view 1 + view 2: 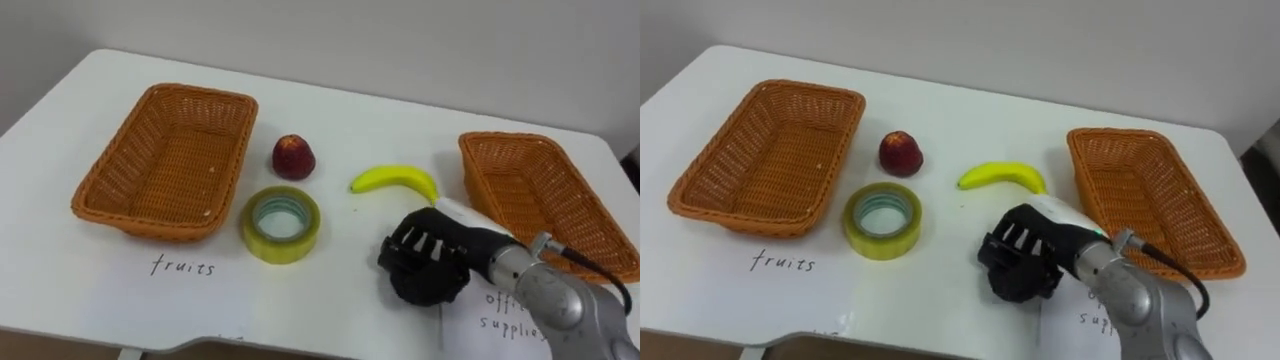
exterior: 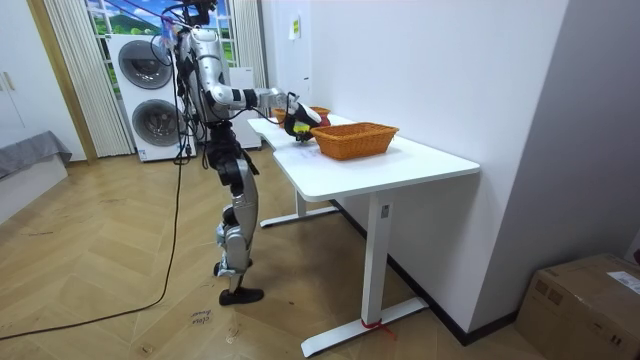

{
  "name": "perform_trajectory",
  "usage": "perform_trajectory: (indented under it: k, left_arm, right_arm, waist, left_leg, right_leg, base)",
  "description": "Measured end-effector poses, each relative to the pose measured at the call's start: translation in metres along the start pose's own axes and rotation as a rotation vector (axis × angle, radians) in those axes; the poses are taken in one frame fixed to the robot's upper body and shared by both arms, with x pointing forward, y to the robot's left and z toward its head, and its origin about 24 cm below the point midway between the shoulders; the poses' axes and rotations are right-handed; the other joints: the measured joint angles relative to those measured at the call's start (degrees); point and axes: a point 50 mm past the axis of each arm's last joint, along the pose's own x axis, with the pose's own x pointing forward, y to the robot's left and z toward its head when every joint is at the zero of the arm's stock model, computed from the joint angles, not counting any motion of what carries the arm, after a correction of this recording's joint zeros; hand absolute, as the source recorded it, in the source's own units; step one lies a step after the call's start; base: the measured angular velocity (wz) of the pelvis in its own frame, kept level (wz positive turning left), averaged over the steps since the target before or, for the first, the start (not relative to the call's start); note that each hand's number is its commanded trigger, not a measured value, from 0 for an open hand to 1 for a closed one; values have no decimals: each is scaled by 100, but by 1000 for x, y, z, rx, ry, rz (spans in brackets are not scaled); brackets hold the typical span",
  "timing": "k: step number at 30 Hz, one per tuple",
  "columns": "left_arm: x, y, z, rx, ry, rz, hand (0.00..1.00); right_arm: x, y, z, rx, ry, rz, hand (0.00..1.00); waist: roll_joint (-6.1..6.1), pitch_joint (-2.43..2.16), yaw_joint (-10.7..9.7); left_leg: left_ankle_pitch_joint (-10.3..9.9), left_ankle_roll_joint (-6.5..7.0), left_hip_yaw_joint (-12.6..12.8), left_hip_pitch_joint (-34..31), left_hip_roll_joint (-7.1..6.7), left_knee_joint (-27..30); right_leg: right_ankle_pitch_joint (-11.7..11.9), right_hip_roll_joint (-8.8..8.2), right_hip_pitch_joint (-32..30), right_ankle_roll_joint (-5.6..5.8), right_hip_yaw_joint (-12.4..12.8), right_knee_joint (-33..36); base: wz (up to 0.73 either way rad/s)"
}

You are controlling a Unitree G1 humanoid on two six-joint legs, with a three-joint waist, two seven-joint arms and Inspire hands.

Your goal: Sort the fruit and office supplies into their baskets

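Nothing is sorted yet. The banana (image 1: 395, 179), the red fruit (image 1: 293, 156) and the tape roll (image 1: 282, 224) lie on the table (image 1: 340, 110) between two empty baskets. The right hand (image 1: 425, 262) is just beside the banana. Its fingers are bent down, and it is not clear if they hold anything. Next, it likely must grab the dark thing under the hand and carry it to the right basket.

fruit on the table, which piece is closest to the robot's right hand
The yellow banana, lying just beyond the right hand. The round red fruit sits farther off to the left, near the left basket.
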Motion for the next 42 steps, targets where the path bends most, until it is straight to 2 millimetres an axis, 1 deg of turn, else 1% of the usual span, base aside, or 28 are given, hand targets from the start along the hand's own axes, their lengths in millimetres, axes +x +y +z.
perform_trajectory:
  k: [3, 6, 10, 13, 15, 18, 22, 24, 28, 32, 36, 39, 42]
  left_arm:
    - [-1, -3, -3, -3, -6, 3, 0]
    - [-2, -6, -4, -4, -13, 15, 0]
    - [-3, -10, -6, -10, -5, 18, 0]
    - [-3, -15, -9, -15, 11, 1, 0]
    - [-5, -19, -12, -30, 29, -9, 0]
    - [-5, -19, -13, -61, 37, -6, 0]
    - [-5, -20, -16, -63, 47, -10, 0]
    - [-5, -21, -18, -63, 54, -16, 0]
    - [-5, -22, -18, -63, 57, -31, 0]
    - [-7, -25, -21, -62, 63, -41, 0]
    - [-9, -28, -26, -61, 75, -56, 0]
    - [-9, -28, -25, -62, 73, -73, 0]
    - [-9, -26, -23, -65, 63, -75, 0]
  right_arm:
    - [-7, -14, 7, 6, -65, -96, 100]
    - [-8, -19, 12, 16, -112, -153, 100]
    - [-11, -24, 16, 21, -140, -204, 100]
    - [-16, -33, 12, 40, -136, -286, 100]
    - [-19, -40, 8, 45, -121, -349, 100]
    - [-22, -45, 5, 55, -113, -422, 100]
    - [-25, -51, 2, 95, -117, -489, 100]
    - [-27, -54, 1, 125, -123, -526, 100]
    - [-29, -57, -4, 164, -130, -565, 100]
    - [-28, -59, -18, 199, -88, -611, 100]
    - [-27, -61, -24, 206, -65, -656, 100]
    - [-25, -62, -27, 210, -53, -667, 100]
    - [-28, -65, -31, 212, -38, -682, 100]
  waist:
    - [0, -3, -45]
    - [-12, -11, -116]
    - [-2, -19, -147]
    - [9, -32, -143]
    - [30, -27, -146]
    - [41, -24, -145]
    - [43, -23, -147]
    - [27, -31, -159]
    - [9, -31, -160]
    - [-31, -16, -191]
    - [-38, -12, -280]
    - [-56, -2, -321]
    - [-86, 14, -322]
  left_leg:
    - [3, 2, 57, 0, 6, -5]
    - [3, 2, 58, -3, 7, -14]
    - [4, 2, 65, -3, 9, -42]
    - [4, 2, 63, 33, 10, -41]
    - [4, 2, 58, 81, 11, -39]
    - [4, 2, 63, 97, 13, -38]
    - [4, 2, 71, 157, 8, -30]
    - [3, 3, 70, 202, 7, -39]
    - [3, 3, 70, 211, 7, -36]
    - [3, 3, 68, 192, 7, -44]
    - [3, 3, 90, 191, 7, -77]
    - [3, 3, 100, 184, 4, -77]
    - [3, 3, 101, 174, 3, -79]
  right_leg:
    - [1, 1, -52, 2, 20, 10]
    - [1, 2, -82, 2, 20, 5]
    - [1, 7, -67, 2, 24, 3]
    - [1, 6, -19, 2, 13, -14]
    - [1, 2, 30, 3, 9, -10]
    - [-3, 0, 34, 6, 37, 7]
    - [-4, 10, 52, 6, 83, 9]
    - [-11, 10, 91, 13, 86, 11]
    - [-11, 10, 96, 13, 94, 18]
    - [-11, 9, 98, 14, 92, 14]
    - [-13, 10, 87, 16, 106, 12]
    - [-15, 11, 77, 19, 123, 1]
    - [-16, 16, 77, 21, 124, -34]
  base:
    - [-9]
    - [0]
    - [0]
    - [0]
    - [0]
    - [0]
    - [-2]
    - [0]
    - [0]
    - [0]
    - [-1]
    - [-2]
    - [0]
